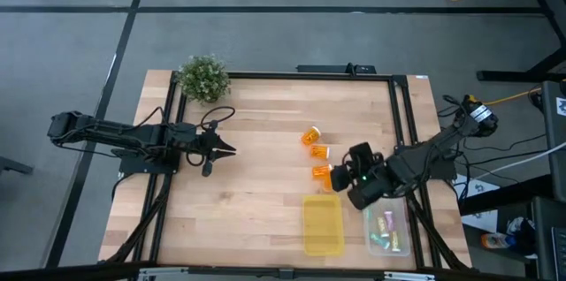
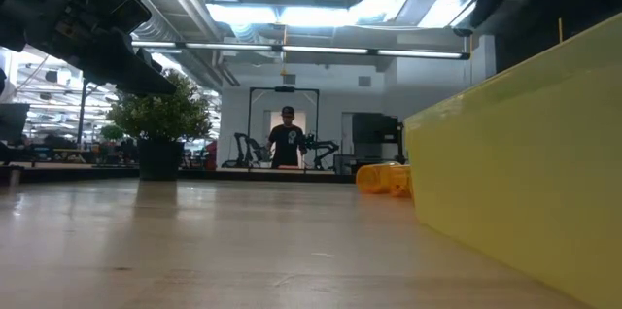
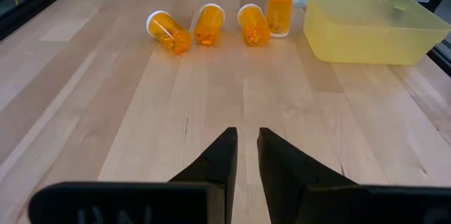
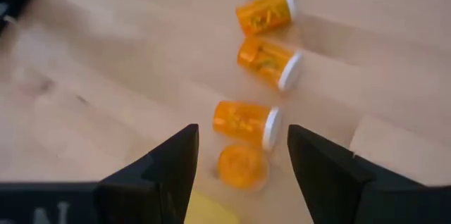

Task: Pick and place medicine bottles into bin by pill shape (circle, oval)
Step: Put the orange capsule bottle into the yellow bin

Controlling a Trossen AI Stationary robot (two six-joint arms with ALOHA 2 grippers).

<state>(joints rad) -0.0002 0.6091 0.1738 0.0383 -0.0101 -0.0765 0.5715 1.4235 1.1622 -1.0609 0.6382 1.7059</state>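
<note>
Four orange bottles (image 3: 215, 25) with white caps: three lying, one upright beside the yellow bin (image 3: 370, 27). Right gripper (image 4: 239, 164) spread above them; left gripper (image 3: 246, 155) slightly open over bare wood

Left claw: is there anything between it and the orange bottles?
No. In the left wrist view only bare table lies between the slightly open left claw and the orange bottles.

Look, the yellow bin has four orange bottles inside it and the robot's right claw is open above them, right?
Not quite. The four orange bottles sit on the table beside the yellow bin, not inside it; the left wrist view shows this. The open right claw is indeed above them.
</note>
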